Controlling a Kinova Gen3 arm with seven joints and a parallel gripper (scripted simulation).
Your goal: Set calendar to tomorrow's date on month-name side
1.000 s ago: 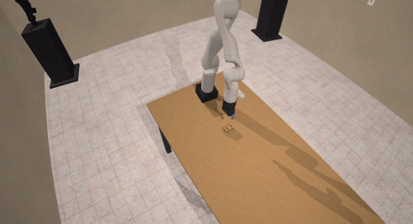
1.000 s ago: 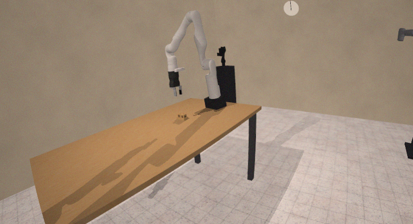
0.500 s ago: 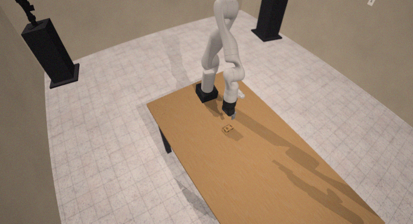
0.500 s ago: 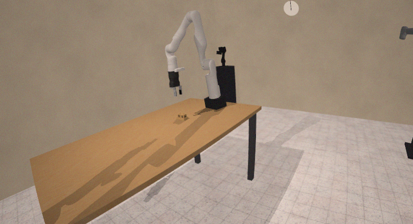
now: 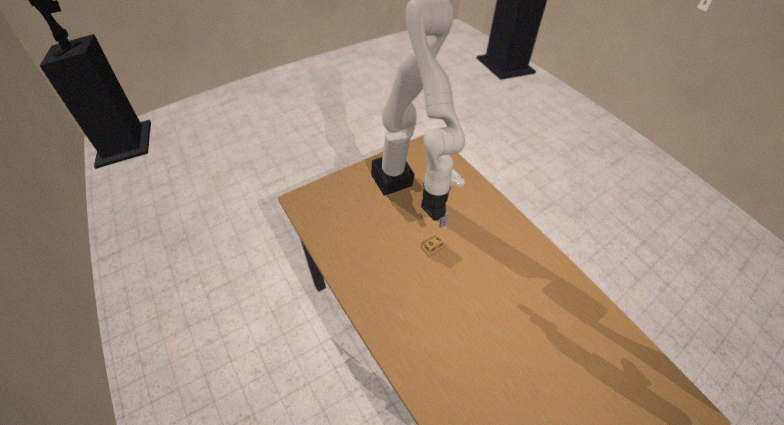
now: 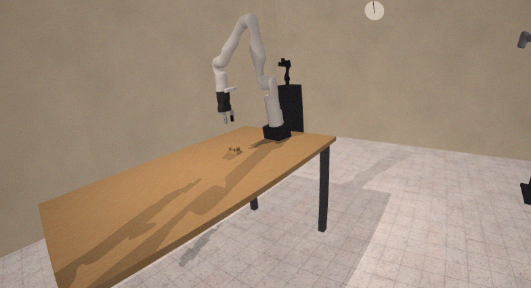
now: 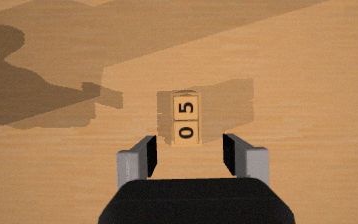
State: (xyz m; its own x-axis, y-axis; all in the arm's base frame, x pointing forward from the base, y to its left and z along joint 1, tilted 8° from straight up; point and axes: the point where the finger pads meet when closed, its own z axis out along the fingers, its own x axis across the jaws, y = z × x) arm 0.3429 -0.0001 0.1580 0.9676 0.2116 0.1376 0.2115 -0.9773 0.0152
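Observation:
Two light wooden cubes lie side by side in a small wooden tray (image 7: pixel 200 131). In the wrist view the cube with 0 on top (image 7: pixel 186 132) (image 5: pixel 430 244) is nearer the gripper, and the cube with 5 on top (image 7: pixel 186 107) (image 5: pixel 438 239) is farther. Both digits appear sideways there. The month's name and the digits on the cubes' side faces cannot be read. My gripper (image 7: pixel 189 148) (image 6: pixel 228 118) is open and empty. It points down, well above the table and almost straight above the cubes.
The wooden table (image 5: pixel 466 323) (image 6: pixel 111 196) carries the arm's black base (image 5: pixel 392 176) (image 6: pixel 276 132) behind the tray. Shadows of the arm fall across the table top. Black pedestals (image 5: pixel 98 103) (image 5: pixel 516 32) stand on the floor beyond the table.

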